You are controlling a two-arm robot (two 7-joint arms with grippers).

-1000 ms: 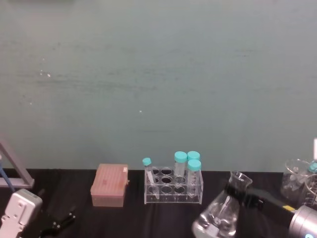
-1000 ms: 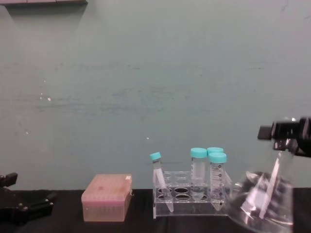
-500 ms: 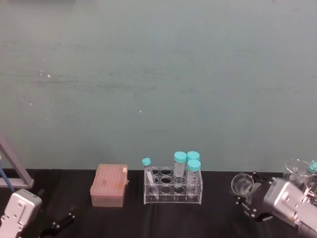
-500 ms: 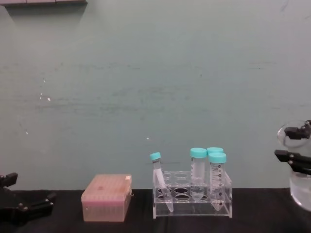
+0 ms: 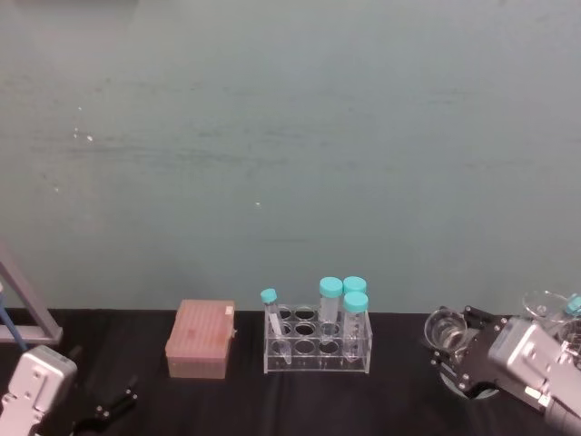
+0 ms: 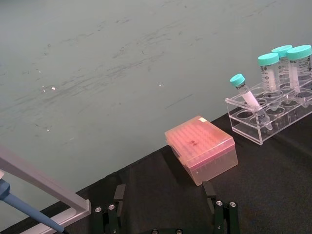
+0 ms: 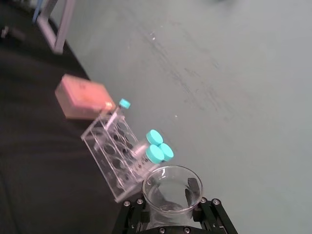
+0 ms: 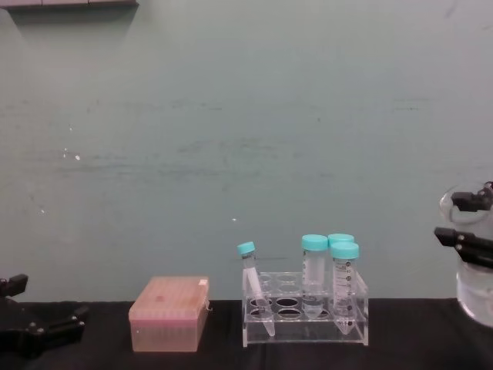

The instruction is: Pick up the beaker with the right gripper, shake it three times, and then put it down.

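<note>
two flat black fingers of the right gripper (image 5: 457, 343) sit pinched on the neck of the beaker (image 5: 444, 329), one on each side, just under the flared rim. right wrist view confirms it: the round glass mouth (image 7: 171, 189) sits directly above the claw, held between both fingers.

beaker tilted, mouth tipped toward the chest and head cameras, at the right end of the black table (image 5: 399, 400). chest view has it at the right edge, fingers across the neck and the wide clear base (image 8: 474, 291) below them. cannot tell whether the base touches the cloth or hangs just above it.

to its left, well apart: clear tube rack (image 5: 318, 350) with four teal-capped tubes (image 5: 343, 292). three stand upright at the rack's right end, and one thinner tube leans at its left end. farther left, near the rack but not touching it, is a closed pink box (image 5: 201, 339).

more clear glassware (image 5: 545, 311) stands behind the right arm, at the far right.

left gripper (image 6: 165, 217) lies low at the left end of the table, fingers spread wide, nothing between them, well apart from the box.

teal wall (image 5: 290, 154) rises behind the whole table.
</note>
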